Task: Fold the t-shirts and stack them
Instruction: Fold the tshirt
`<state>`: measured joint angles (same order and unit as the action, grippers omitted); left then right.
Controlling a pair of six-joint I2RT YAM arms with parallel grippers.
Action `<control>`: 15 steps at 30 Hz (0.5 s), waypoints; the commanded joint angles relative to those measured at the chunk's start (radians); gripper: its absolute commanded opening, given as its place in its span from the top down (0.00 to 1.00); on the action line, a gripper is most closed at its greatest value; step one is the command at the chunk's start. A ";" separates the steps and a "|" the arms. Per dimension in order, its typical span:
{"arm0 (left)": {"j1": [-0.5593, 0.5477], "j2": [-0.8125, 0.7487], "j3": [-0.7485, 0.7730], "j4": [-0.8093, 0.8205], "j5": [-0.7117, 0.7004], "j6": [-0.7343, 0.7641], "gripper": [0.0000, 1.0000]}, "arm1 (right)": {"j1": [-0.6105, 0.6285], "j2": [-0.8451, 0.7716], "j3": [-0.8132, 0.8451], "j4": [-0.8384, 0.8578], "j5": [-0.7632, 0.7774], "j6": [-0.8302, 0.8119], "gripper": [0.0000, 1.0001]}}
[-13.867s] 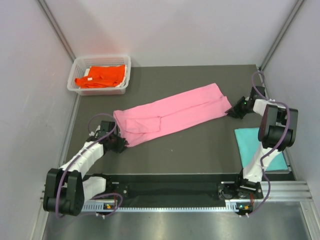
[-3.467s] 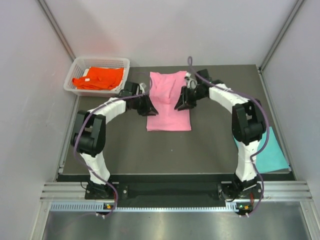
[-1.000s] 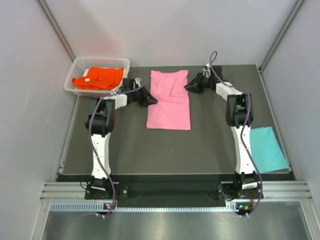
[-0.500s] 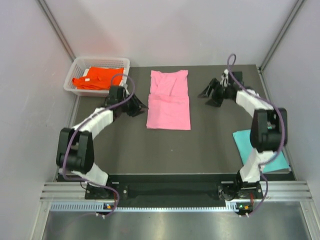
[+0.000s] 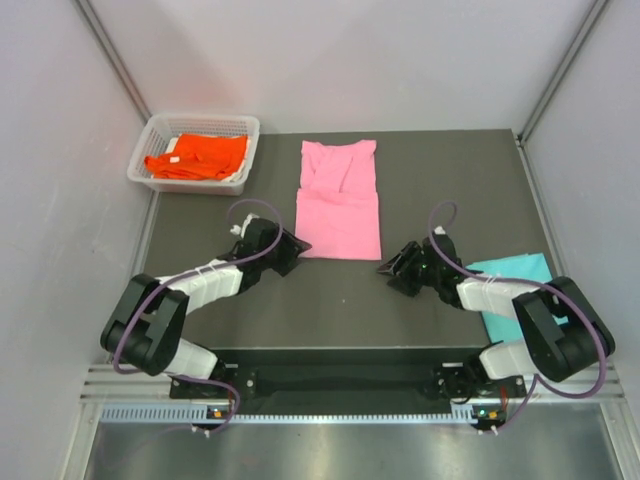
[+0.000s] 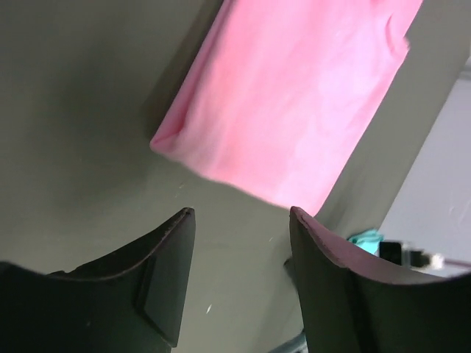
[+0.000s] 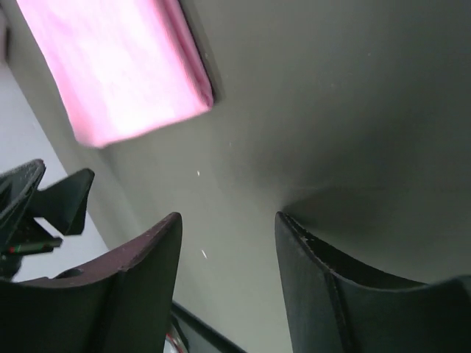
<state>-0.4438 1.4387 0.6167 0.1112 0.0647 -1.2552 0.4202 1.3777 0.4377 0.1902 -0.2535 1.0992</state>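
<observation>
Top external: pink t-shirt (image 5: 339,200) folded to a narrow rectangle, flat on the bench (image 5: 450,180), far middle. Teal t-shirt (image 5: 515,268) at the right edge, partly under the right arm. Orange t-shirt (image 5: 197,155) heaped in the white basket (image 5: 205,119), far-left corner. Left hand (image 5: 292,250) just off the pink shirt's near-left corner, right hand (image 5: 393,270) near its near-right corner. Wrist views: both spread, empty, clear of the cloth.
</observation>
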 commanded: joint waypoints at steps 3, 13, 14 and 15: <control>-0.010 0.011 -0.041 0.116 -0.175 -0.144 0.41 | 0.046 -0.002 -0.028 0.213 0.175 0.179 0.48; -0.022 0.091 -0.006 -0.014 -0.212 -0.248 0.44 | 0.046 0.139 0.027 0.253 0.181 0.237 0.50; -0.022 0.095 0.001 -0.040 -0.218 -0.254 0.44 | 0.045 0.150 0.033 0.258 0.178 0.238 0.51; -0.021 0.100 0.005 -0.044 -0.227 -0.250 0.44 | 0.045 0.171 0.048 0.261 0.175 0.238 0.51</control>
<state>-0.4603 1.5154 0.5934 0.1444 -0.1089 -1.4727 0.4515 1.5082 0.4408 0.4129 -0.1062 1.3205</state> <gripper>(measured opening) 0.560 0.495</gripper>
